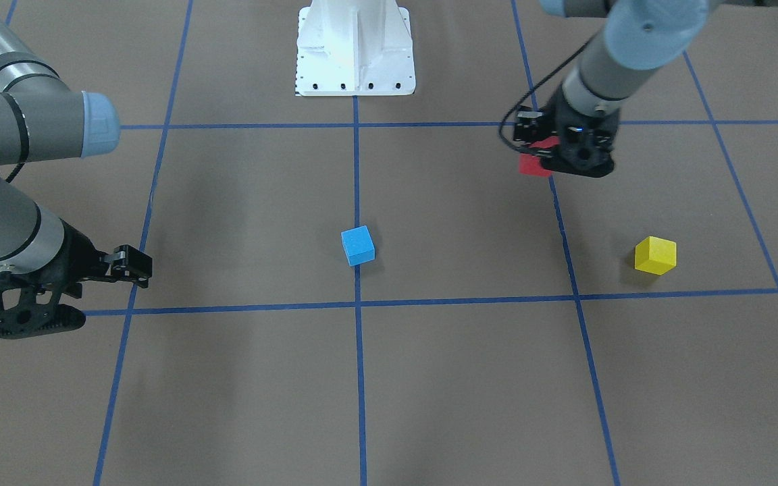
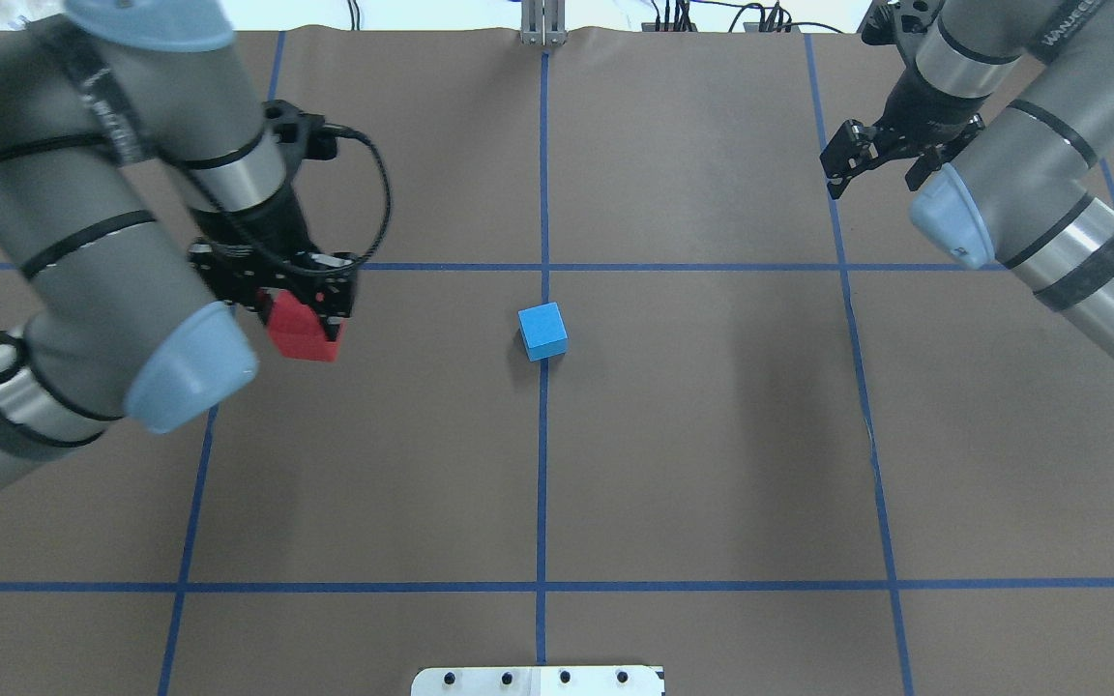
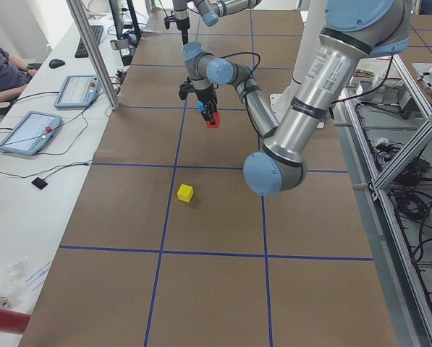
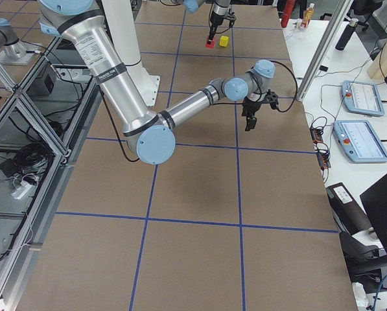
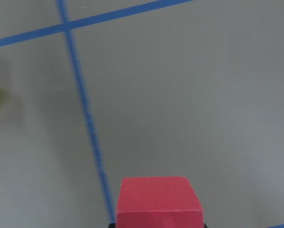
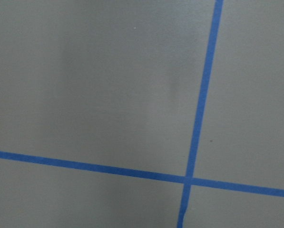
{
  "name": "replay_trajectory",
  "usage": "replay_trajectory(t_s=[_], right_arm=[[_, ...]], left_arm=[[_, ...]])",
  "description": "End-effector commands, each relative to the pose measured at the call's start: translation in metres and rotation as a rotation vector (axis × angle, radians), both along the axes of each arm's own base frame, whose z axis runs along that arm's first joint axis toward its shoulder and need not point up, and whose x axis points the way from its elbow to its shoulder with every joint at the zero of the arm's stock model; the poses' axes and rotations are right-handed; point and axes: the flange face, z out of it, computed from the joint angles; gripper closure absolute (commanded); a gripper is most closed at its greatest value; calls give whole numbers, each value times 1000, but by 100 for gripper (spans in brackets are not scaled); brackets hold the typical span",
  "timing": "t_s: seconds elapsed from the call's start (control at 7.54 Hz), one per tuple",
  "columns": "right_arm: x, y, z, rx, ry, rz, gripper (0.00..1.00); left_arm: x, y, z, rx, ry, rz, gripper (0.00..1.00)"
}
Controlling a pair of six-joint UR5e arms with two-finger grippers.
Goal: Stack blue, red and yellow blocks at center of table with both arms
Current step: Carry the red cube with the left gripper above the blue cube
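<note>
The blue block (image 2: 542, 332) sits on the table's centre line, also in the front view (image 1: 358, 245). My left gripper (image 2: 310, 324) is shut on the red block (image 2: 302, 336) and holds it above the table, left of the blue block; the red block fills the bottom of the left wrist view (image 5: 158, 202). The yellow block (image 1: 655, 255) lies on the table beyond the left gripper (image 1: 554, 158), and my left arm hides it in the overhead view. My right gripper (image 2: 915, 172) is empty at the far right; no fingertips show in its wrist view, so it looks open.
The robot's white base (image 1: 355, 47) stands at the middle of the near edge. Blue tape lines (image 2: 542, 483) divide the brown table into squares. An operator and tablets (image 3: 27, 130) are on a side bench past the far edge.
</note>
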Motion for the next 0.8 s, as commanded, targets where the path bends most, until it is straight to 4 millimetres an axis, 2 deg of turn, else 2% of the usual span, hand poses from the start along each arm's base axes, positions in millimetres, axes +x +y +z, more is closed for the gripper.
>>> replay_trajectory(t_s=[0.0,0.13,0.27,0.4,0.66], right_arm=[[52,-11,38,51,29,-33,0],[68,-11,54,58,39,-39,0],[83,-6,77,65,54,-59,0],[100,-7,85,87,58,-73,0],[105,-6,91,81,63,-70,0]], left_arm=[[99,-21,-87,-107,-4,-91,100],[129,-34,-78,-136,30,-146,100],[163,-48,-70,-172,26,-175,100],[183,-51,-69,-214,22,-209,100],[195,-43,-70,-254,12,-278,100]])
